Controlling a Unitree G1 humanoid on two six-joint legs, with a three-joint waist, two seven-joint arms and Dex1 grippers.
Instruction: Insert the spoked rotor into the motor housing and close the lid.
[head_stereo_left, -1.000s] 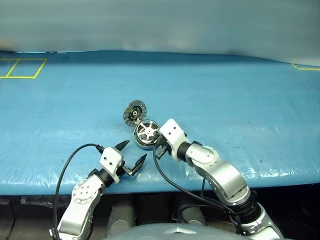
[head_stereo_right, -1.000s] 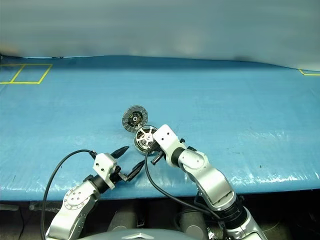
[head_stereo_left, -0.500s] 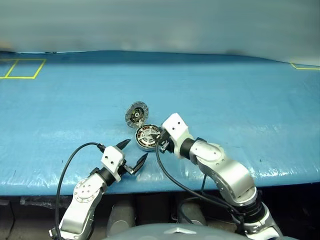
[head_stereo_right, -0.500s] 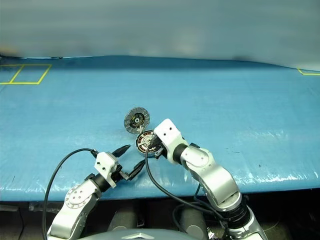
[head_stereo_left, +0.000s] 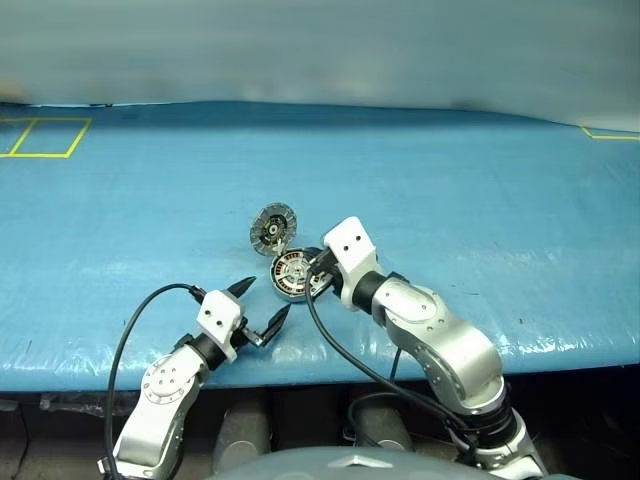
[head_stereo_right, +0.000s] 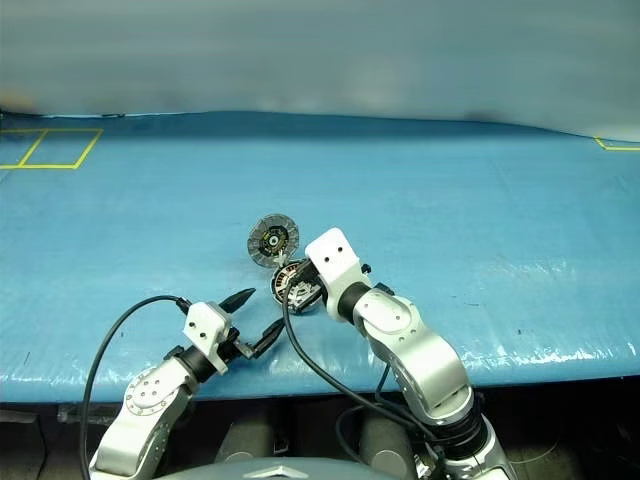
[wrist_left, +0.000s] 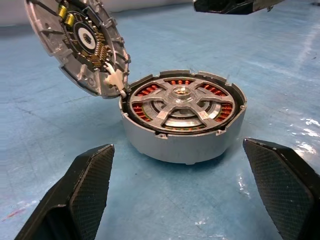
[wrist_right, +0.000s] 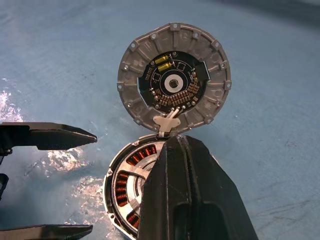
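Left wrist view: the housing (wrist_left: 182, 120) stood on the blue surface (wrist_left: 280, 65), with the rotor (wrist_left: 181, 102) seated inside it, silvery spokes up and copper windings showing between them.
Lid: the lid (wrist_left: 77, 42) stood open, tilted up from its hinge at the housing's rim, inner face with circuit parts turned toward the housing.
Left hand: the left hand (head_stereo_left: 258, 308) hung near the housing on the robot's side, fingers (wrist_left: 85, 190) wide apart, holding nothing, the housing facing the gap between them.
Right hand: the right hand (wrist_right: 187, 190) was above the housing, its fingers pressed together with nothing between them, tips close to the hinge.
Head views: housing and lid lay near the surface's front edge; yellow tape (head_stereo_left: 45, 137) marked the far left corner.
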